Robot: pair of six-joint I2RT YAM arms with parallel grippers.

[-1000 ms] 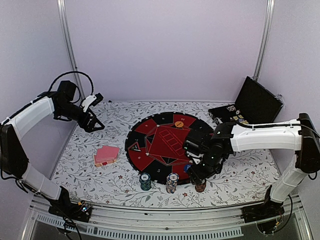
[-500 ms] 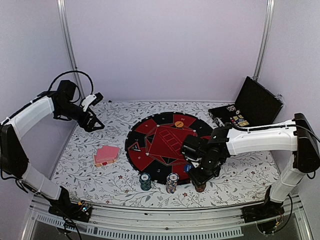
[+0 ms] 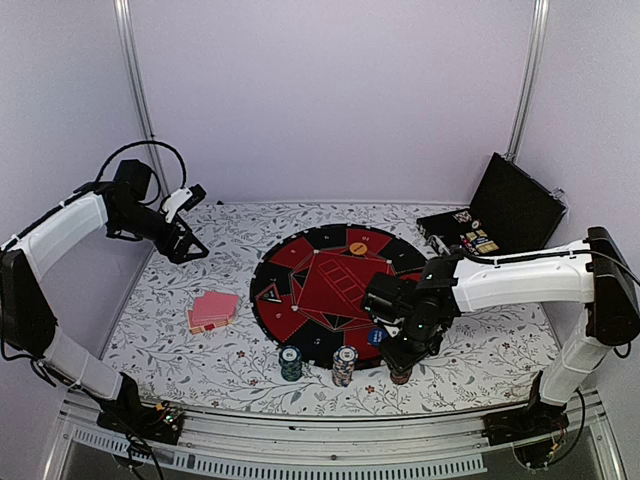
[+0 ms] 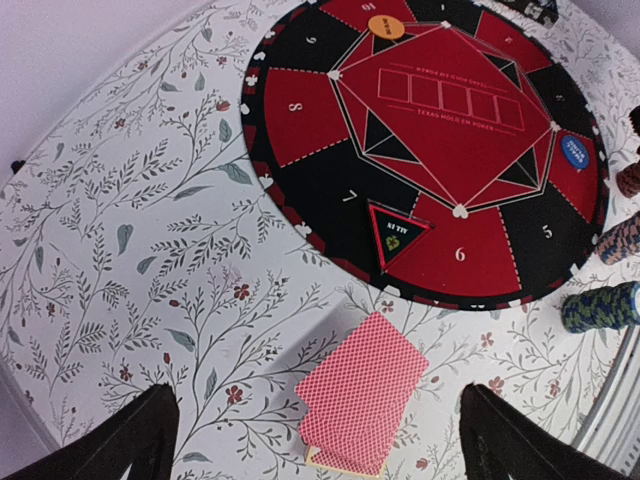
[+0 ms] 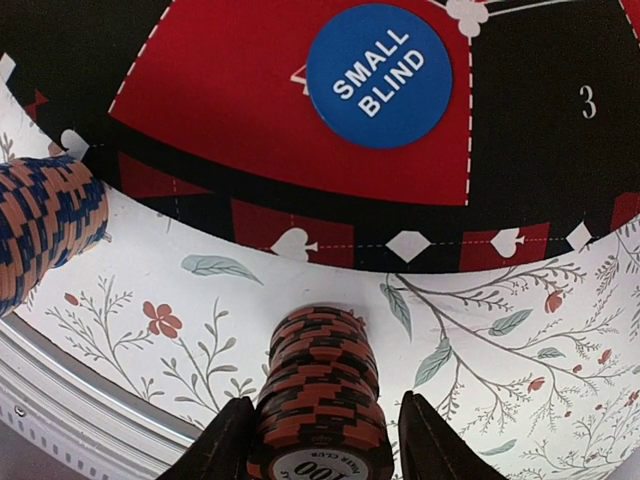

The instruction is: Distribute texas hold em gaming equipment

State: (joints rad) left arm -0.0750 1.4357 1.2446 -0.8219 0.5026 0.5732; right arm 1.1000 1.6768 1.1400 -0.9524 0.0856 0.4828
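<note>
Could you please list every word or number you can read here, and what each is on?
"SMALL BLIND": blue disc.
"100": top chip of the dark red chip stack.
"3", "5", "6", "7", "8": the round mat.
Unreadable: print on the orange disc, the triangular marker and the mat's centre.

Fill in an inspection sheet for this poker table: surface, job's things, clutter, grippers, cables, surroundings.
Surface: floral table with a round mat at its centre.
Job's things: green chip stack, blue-orange chip stack and dark red chip stack along the mat's near edge; card deck left of the mat; blue Small Blind disc and orange disc on the mat.
Clutter: black case open at far right.
Grippers: left gripper open, empty, above the table's far left; right gripper has a finger on each side of the dark red chip stack, grip unconfirmed.
Cables: black cable looped over the left arm.
Surroundings: pale walls, metal posts.
</note>
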